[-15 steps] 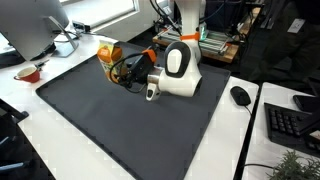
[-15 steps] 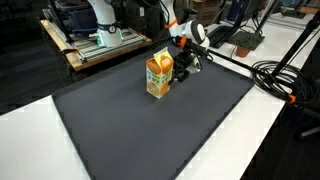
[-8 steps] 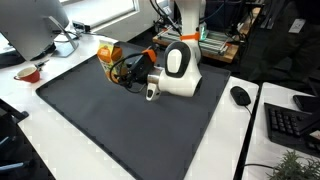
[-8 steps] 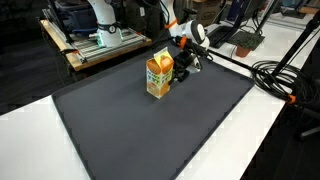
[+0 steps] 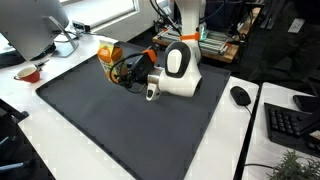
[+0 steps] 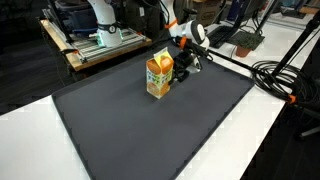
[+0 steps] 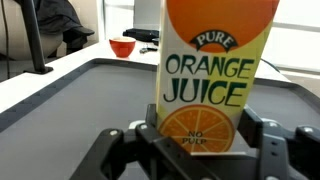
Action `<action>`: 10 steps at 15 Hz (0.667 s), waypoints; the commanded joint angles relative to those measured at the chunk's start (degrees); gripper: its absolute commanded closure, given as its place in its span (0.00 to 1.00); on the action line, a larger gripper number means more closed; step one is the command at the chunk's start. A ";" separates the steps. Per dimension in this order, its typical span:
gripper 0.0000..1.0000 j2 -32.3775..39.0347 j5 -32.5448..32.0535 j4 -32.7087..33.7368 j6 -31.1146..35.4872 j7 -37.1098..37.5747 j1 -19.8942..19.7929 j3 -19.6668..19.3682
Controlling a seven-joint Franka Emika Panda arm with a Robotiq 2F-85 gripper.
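Observation:
An orange juice carton (image 7: 205,70) with "no pulp" on its label stands upright on the dark grey mat (image 5: 120,130). It shows in both exterior views (image 5: 108,52) (image 6: 158,75). My gripper (image 7: 200,135) reaches in low and level, with one finger on each side of the carton's lower part, and both fingers press against its sides. The gripper also shows in both exterior views (image 5: 124,68) (image 6: 174,70). The carton's base rests on the mat.
A red cup (image 5: 29,72) (image 7: 122,47) sits on the white table beside the mat. A monitor (image 5: 35,25) stands behind it. A computer mouse (image 5: 240,95) and a keyboard (image 5: 290,125) lie to the side. Black cables (image 6: 280,80) run past the mat's edge.

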 commanded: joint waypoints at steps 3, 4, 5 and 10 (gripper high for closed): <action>0.48 1.69 0.35 1.21 -0.03 0.75 -0.40 0.72; 0.48 2.06 0.48 1.42 0.00 0.95 -0.39 0.79; 0.48 2.36 0.44 1.54 0.09 1.09 -0.39 0.80; 0.48 3.76 0.56 2.43 2.64 1.07 -1.30 1.13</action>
